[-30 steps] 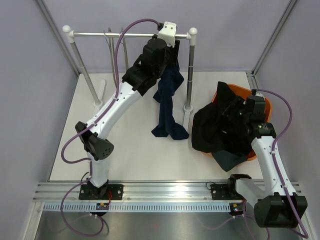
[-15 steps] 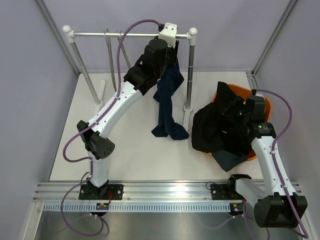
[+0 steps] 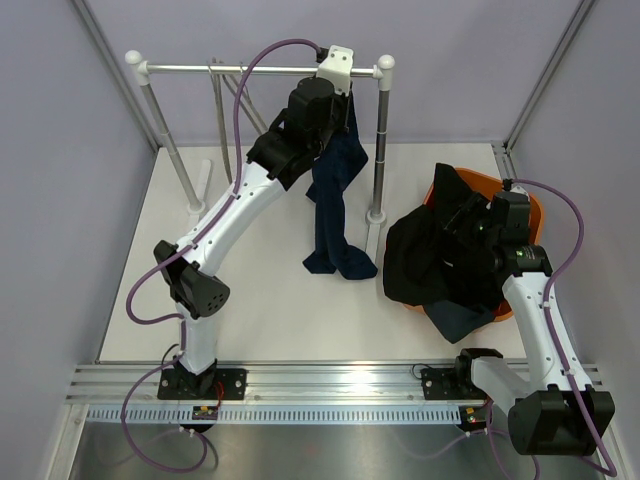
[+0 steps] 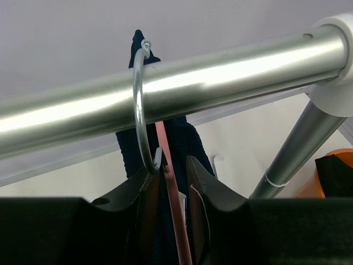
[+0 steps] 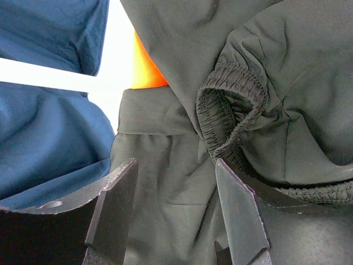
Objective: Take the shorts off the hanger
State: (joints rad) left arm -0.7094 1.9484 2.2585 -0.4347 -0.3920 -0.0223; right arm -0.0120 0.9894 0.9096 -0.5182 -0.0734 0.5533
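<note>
Navy blue shorts [image 3: 335, 190] hang from a hanger on the rack rail [image 3: 250, 69], their legs trailing onto the table. In the left wrist view the hanger's metal hook [image 4: 139, 105] loops over the rail [image 4: 231, 66], and its reddish neck [image 4: 172, 193] runs between my jaws with navy cloth [image 4: 182, 138] behind it. My left gripper [image 4: 174, 160] [image 3: 343, 103] is closing on that hanger neck. My right gripper [image 5: 176, 165] [image 3: 463, 215] is open, hovering just over black shorts [image 5: 265, 66] [image 3: 430, 260] in the orange basket [image 3: 532, 212]. Dark teal-navy shorts [image 5: 49, 138] [image 3: 462, 320] lie beside them.
The rack stands on two metal posts [image 3: 180, 160] [image 3: 380, 140] at the back of the white table [image 3: 260, 300]. Bare wire hangers [image 3: 222, 110] hang at the rail's left part. Grey walls enclose the cell; the basket sits at the right edge.
My left arm has shifted slightly at the rail, and the bare hangers swing a little. The right arm and the basket clothes have not moved.
</note>
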